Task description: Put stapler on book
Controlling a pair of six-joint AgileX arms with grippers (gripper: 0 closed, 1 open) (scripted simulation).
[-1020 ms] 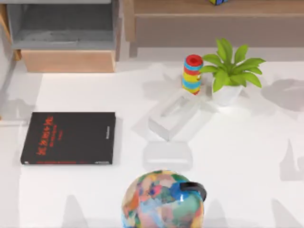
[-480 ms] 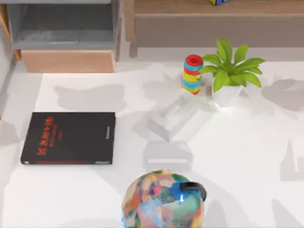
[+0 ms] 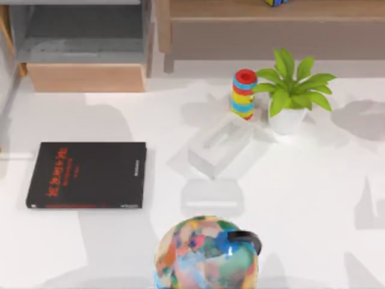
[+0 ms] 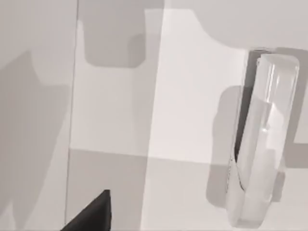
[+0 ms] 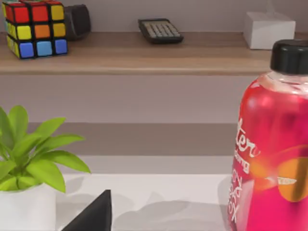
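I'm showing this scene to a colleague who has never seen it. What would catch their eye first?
Most likely the multicoloured ball at the table's near edge in the top view, with the black book lying flat at the table's left. At the back stand a striped, red-capped cylinder and, beside it, a green potted plant. In the right wrist view, a pink bottle with a black cap looms close, and a colour cube sits on the shelf behind.

The top camera looked down at an angle on the white desk (image 3: 313,192). The right wrist camera faced level, sharing the green potted plant (image 3: 292,90) (image 5: 29,159).
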